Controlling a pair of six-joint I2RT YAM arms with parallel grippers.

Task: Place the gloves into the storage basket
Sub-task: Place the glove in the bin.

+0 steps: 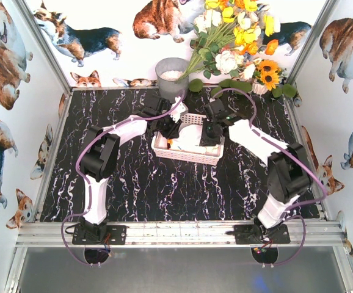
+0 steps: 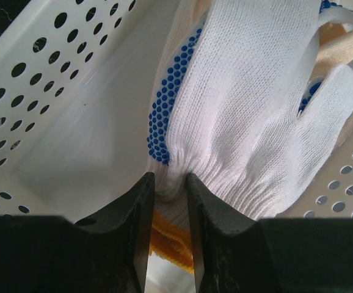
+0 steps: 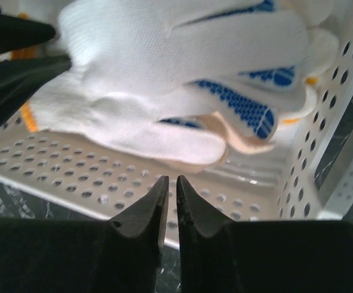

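Observation:
The white perforated storage basket (image 1: 187, 156) stands mid-table. In the left wrist view my left gripper (image 2: 171, 183) is shut on the cuff of a cream-white glove (image 2: 250, 104) with blue dots and an orange cuff edge, inside the basket (image 2: 42, 91). In the top view the left gripper (image 1: 168, 126) is over the basket's left end. My right gripper (image 1: 211, 132) is over the basket's right end. In its wrist view its jaws (image 3: 168, 183) are shut and empty, just below the gloves (image 3: 164, 79) and over the basket wall (image 3: 103, 177). The left gripper's dark fingers (image 3: 11, 61) show at the upper left.
A grey round metal bucket (image 1: 171, 74) stands behind the basket. A bunch of artificial flowers (image 1: 237, 36) is at the back right. White walls with corgi prints enclose the black marbled table (image 1: 134, 189).

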